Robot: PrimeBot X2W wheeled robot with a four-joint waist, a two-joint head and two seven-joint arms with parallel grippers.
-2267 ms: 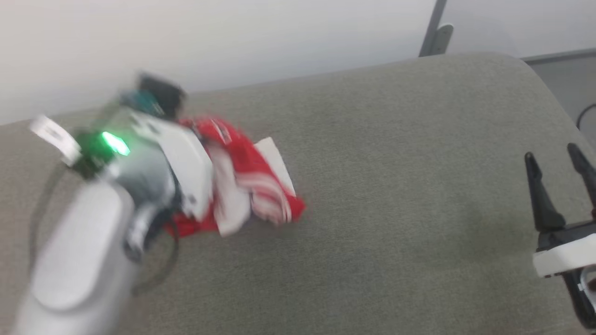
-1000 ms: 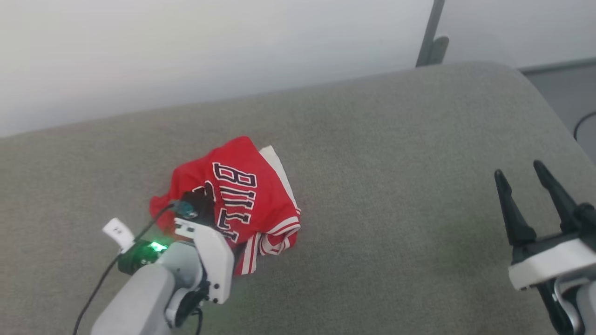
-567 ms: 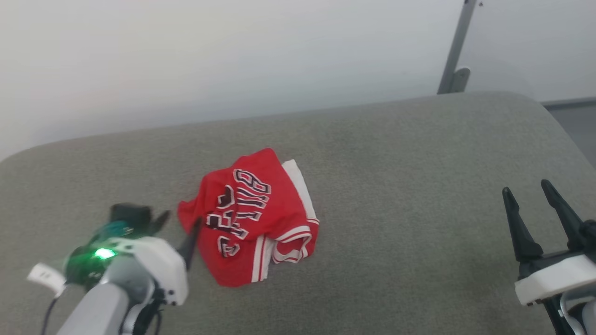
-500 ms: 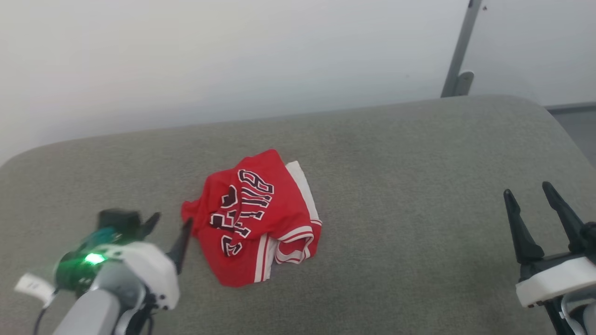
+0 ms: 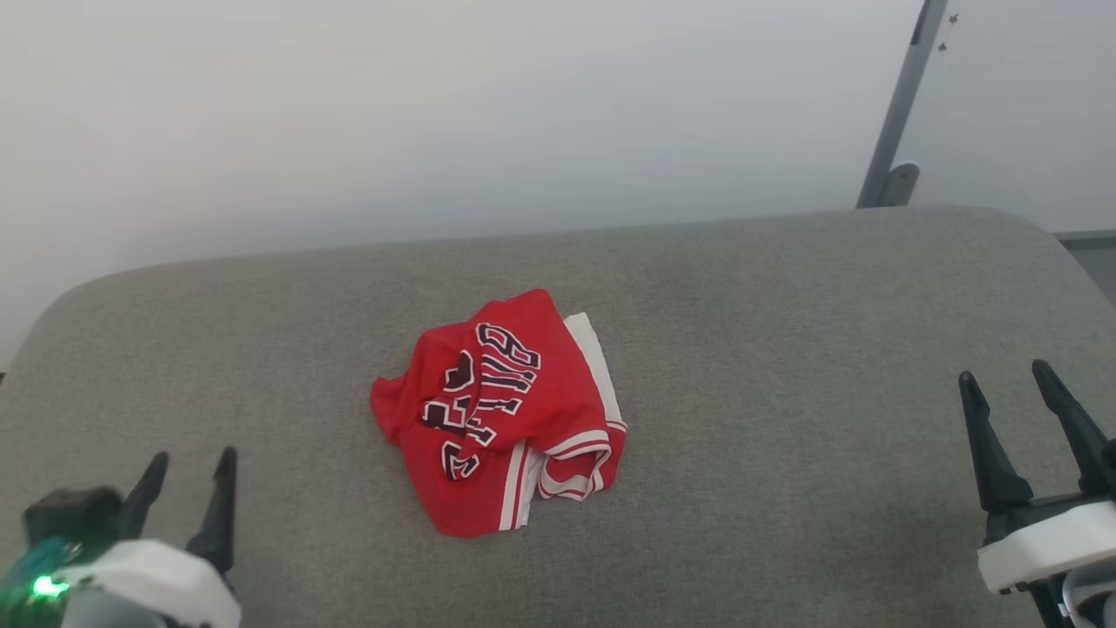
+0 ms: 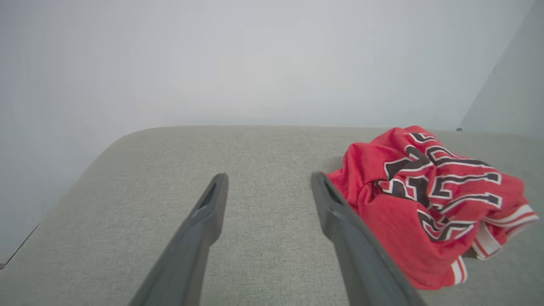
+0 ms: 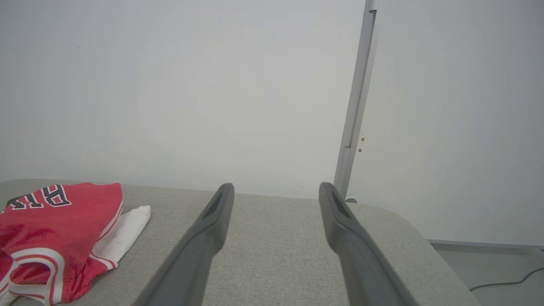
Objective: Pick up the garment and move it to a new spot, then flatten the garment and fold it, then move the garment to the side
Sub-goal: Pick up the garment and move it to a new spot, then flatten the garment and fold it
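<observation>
Judging this crumpled red jersey garment (image 5: 501,410) soft, light (likely slippery), I'd pinch its striped hem (image 5: 575,445); both jaws stand open, empty.

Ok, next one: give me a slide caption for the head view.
Crumpled red garment lying on the grey cushion, with the left gripper and right gripper both open and clear of it.

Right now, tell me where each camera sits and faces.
Head view: on the head, looking down at the crumpled red jersey shirt on the grey fabric cushion; both open jaws at the lower corners.
Left wrist view: along the left jaws; shirt on their right.
Right wrist view: along the right jaws toward the pale wall; shirt lower left.
All share shirt and cushion.
</observation>
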